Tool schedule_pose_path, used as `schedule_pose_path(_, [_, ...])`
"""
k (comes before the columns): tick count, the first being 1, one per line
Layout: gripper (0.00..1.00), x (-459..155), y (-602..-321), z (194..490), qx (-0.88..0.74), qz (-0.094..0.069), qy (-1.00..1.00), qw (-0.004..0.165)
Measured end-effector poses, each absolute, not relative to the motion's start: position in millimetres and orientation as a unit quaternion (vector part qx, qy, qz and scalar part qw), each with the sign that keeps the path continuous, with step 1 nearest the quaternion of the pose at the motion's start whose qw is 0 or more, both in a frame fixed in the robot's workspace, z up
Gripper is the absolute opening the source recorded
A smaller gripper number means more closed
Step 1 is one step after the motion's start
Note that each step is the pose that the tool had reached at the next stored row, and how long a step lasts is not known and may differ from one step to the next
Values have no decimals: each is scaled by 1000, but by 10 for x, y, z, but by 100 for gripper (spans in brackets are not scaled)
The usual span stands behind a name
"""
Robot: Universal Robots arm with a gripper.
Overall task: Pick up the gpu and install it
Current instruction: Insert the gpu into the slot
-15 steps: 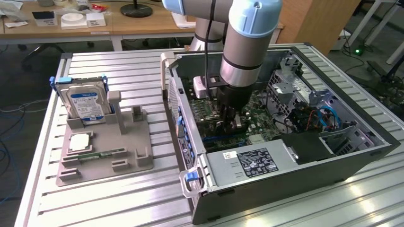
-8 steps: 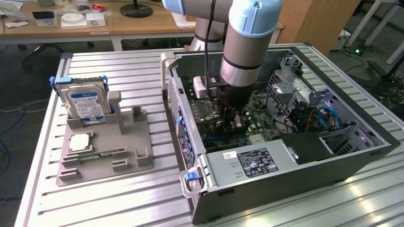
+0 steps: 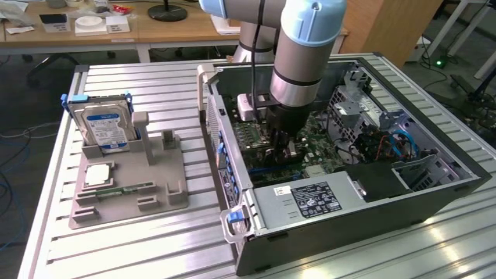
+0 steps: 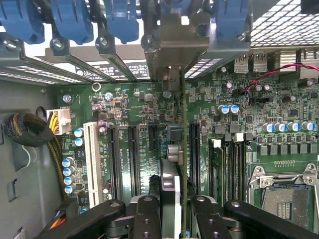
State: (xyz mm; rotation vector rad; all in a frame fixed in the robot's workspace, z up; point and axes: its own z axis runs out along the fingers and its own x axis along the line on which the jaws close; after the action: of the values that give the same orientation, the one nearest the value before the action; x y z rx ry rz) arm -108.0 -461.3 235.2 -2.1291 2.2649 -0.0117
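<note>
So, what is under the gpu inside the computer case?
Under the gpu, held edge-on by the gripper, lies the green motherboard with long black expansion slots. The card covers whatever is directly beneath it.

One gpu [image 4: 182,149], one hard drive [image 3: 104,128], one computer case [image 3: 349,232].

The circuit board [image 4: 149,119] inside the black computer case [image 3: 372,226] is dark green, dotted with blue-topped capacitors and crossed by black slots and one white slot [image 4: 91,162]. The graphics card [image 4: 183,149], seen edge-on, shows a green edge and a silver end bracket. The gripper [image 4: 177,219] is black. Blue clips [image 4: 75,20] line the case's rear. The hard drive [image 3: 104,129] is silver with a blue-white label on a grey holder [image 3: 132,186]. The desk [image 3: 139,250] is ribbed silver metal.
</note>
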Motion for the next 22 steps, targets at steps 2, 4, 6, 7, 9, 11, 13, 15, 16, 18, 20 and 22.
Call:
schedule_pose_path(2, [28, -1080, -4608, 2352, -687, -4, 727, 17])
schedule_pose_path(4, [28, -1080, -4606, 2352, -689, -4, 725, 17])
schedule_pose_path(6, [28, -1080, -4603, 2352, -690, -4, 723, 17])
schedule_pose_path(7, [28, -1080, -4600, 2352, -691, -4, 723, 17])
schedule_pose_path(9, [28, -1080, -4598, 2352, -692, -4, 722, 17])
schedule_pose_path(11, [28, -1080, -4597, 2352, -692, -4, 722, 17])
schedule_pose_path(13, [28, -1080, -4597, 2352, -692, -4, 722, 17])
schedule_pose_path(15, [28, -1080, -4596, 2351, -692, -4, 722, 17])
schedule_pose_path(16, [28, -1080, -4592, 2349, -692, -4, 722, 17])
schedule_pose_path(18, [28, -1081, -4592, 2349, -692, -4, 722, 17])
schedule_pose_path(20, [28, -1081, -4588, 2347, -692, -4, 722, 17])
schedule_pose_path(22, [28, -1081, -4589, 2348, -692, -4, 722, 17])
